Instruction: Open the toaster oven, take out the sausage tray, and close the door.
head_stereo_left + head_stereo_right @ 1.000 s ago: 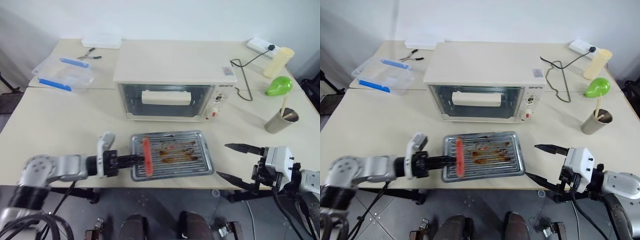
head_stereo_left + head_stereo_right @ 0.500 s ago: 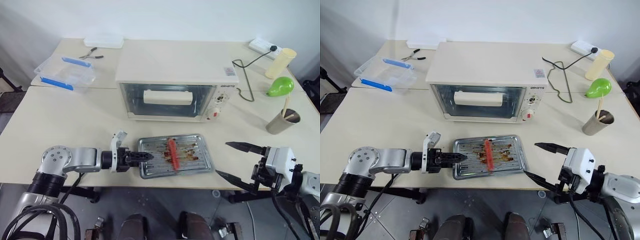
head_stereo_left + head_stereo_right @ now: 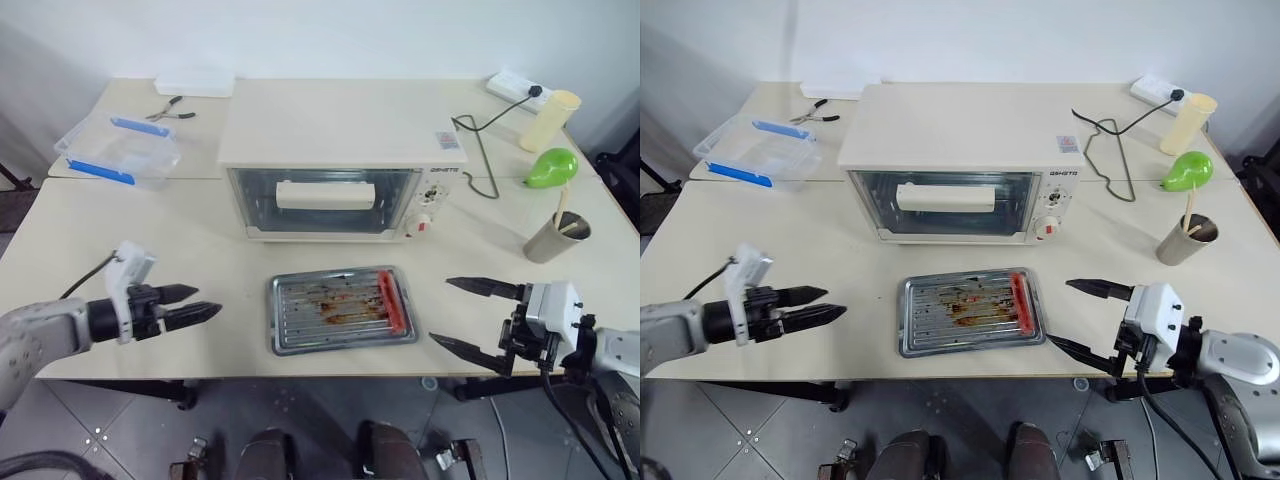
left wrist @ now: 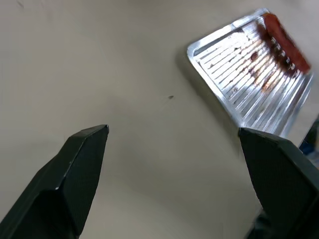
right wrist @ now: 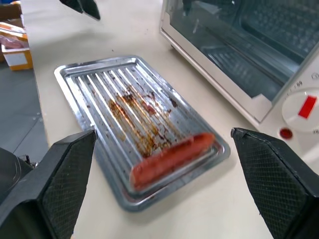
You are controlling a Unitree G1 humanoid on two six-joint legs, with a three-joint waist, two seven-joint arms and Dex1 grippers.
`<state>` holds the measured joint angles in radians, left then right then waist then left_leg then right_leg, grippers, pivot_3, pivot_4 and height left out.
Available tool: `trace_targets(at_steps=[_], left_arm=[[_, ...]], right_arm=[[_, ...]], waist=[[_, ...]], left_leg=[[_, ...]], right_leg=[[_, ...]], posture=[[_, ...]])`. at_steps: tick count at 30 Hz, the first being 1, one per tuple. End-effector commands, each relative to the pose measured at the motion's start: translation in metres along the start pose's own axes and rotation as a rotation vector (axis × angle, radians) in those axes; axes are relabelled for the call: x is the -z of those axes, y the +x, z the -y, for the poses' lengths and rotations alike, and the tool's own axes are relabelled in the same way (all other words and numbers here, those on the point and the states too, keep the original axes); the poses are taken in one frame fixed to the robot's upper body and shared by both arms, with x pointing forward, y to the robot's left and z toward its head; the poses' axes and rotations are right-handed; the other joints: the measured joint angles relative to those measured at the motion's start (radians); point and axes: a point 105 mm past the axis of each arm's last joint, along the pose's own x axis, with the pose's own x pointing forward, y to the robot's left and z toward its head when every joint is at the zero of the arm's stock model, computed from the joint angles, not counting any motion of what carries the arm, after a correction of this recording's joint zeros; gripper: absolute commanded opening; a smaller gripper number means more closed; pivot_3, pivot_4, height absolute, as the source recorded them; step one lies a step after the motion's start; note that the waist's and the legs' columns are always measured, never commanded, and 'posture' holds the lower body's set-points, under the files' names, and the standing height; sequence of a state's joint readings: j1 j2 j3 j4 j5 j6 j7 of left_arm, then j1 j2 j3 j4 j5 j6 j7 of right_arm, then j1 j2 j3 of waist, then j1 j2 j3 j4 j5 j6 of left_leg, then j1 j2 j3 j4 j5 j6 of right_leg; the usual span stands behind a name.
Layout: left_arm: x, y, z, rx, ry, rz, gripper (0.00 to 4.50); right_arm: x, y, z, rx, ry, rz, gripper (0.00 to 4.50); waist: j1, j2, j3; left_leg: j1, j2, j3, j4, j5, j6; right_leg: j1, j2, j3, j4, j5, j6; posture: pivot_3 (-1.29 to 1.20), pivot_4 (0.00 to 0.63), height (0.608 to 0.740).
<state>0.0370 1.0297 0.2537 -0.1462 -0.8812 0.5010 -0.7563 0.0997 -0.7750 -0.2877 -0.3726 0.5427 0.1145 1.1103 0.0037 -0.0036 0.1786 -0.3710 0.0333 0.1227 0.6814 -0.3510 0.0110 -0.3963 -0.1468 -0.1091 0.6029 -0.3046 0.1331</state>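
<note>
Tray [image 3: 342,309] lies alone near the bench's front edge, sausage [image 3: 391,298] at its right end; left gripper [image 3: 190,304] has let go, spread, well left. Right gripper [image 3: 478,315] spread. Oven [image 3: 340,170] door [image 3: 325,200] shut: task looks complete.

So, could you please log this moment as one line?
cream-white toaster oven: door shut | ribbed silver sausage tray: on table | left pincer: open | right pincer: open

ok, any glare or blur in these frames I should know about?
Left wrist view: sausage tray still readable despite glare on its ribs, and the near end effector fingers are sharp. Right wrist view: sausage slightly blurred, oven door glass carries reflections. Head views: even light, and the door glass stays see-through.
</note>
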Motion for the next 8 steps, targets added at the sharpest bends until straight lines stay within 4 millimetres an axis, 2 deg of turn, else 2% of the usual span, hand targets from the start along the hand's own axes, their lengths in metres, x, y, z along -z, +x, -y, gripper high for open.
trace_targets(at_steps=[1, 3, 8], left_arm=[[-0.017, -0.017, 0.002, -0.009, 0.411, 0.066, 4.45], [-0.009, -0.022, 0.008, 0.039, 0.511, 0.044, 4.45], [-0.005, -0.031, 0.015, 0.135, 0.517, 0.036, 4.45]], right_arm=[[-0.001, -0.006, 0.003, -0.042, 0.006, -0.007, 4.50], [0.002, -0.010, 0.004, -0.065, -0.004, -0.026, 4.50], [0.004, -0.015, 0.008, -0.087, -0.007, -0.044, 4.50]], waist=[[0.002, -0.001, 0.000], [0.006, -0.002, 0.000], [0.005, -0.002, 0.000]], left_leg=[[0.000, 0.000, 0.000, 0.000, 0.000, 0.000], [0.000, 0.000, 0.000, 0.000, -0.001, 0.000], [0.001, 0.001, 0.001, 0.001, -0.001, 0.002]], right_leg=[[0.000, 0.000, 0.000, 0.000, 0.000, 0.000], [0.000, 0.000, -0.001, 0.000, 0.000, 0.000], [0.000, -0.001, -0.002, 0.001, 0.000, 0.001]], posture=[[0.00, 0.150, 0.740], [0.00, 0.150, 0.740], [0.00, 0.150, 0.740]])
